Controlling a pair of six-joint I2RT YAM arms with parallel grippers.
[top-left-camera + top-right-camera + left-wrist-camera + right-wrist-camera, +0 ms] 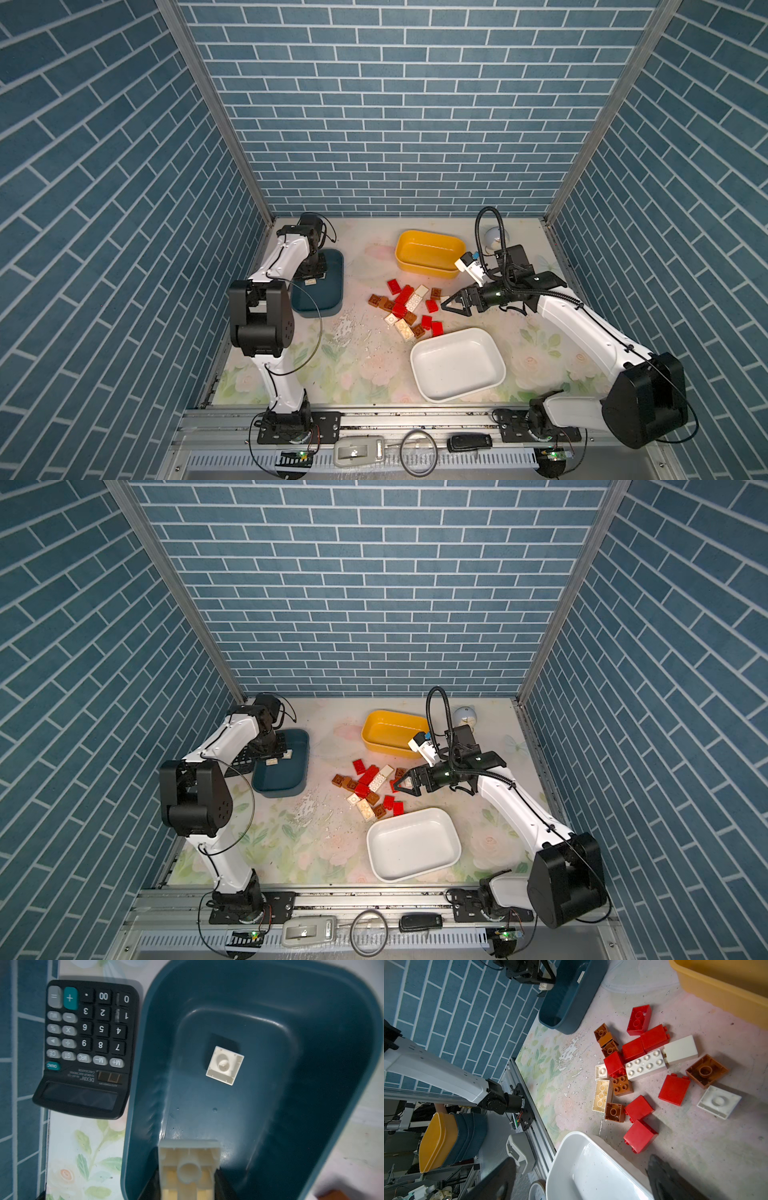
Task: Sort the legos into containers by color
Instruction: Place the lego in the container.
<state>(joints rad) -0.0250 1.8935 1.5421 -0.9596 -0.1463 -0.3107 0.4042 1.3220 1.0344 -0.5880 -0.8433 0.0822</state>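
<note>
Nearest us, the white tub (457,365) sits empty. Just behind it the legos (409,305) lie in a loose heap on the mat. Red, brown and white are mixed, several touching, some on their sides or hollow side up. The right gripper (445,304) hangs at the heap's edge, jaws spread wide with nothing in them. In the right wrist view a lone white brick (718,1101) lies hollow side up, clear of its neighbours, and a red brick (673,1089) is near it. We judge these bricks light, rigid and hollow, with smooth, slightly slippery walls, and not fragile. The best hold looks to be across two flat opposite side walls, low on the body, never on the studs. The loose outer pieces leave finger room; the packed middle ones look likely to drag neighbours along. Farther back on the left, the left gripper (187,1186) is over the teal tub (311,1064). It is clenched on a cream brick (189,1169), hollow side toward the wrist camera. A square white brick (225,1065) already lies on that tub's floor. A black calculator (87,1043) sits just beside the tub's outer wall. Farthest back, the yellow tub (428,249) is empty.
</note>
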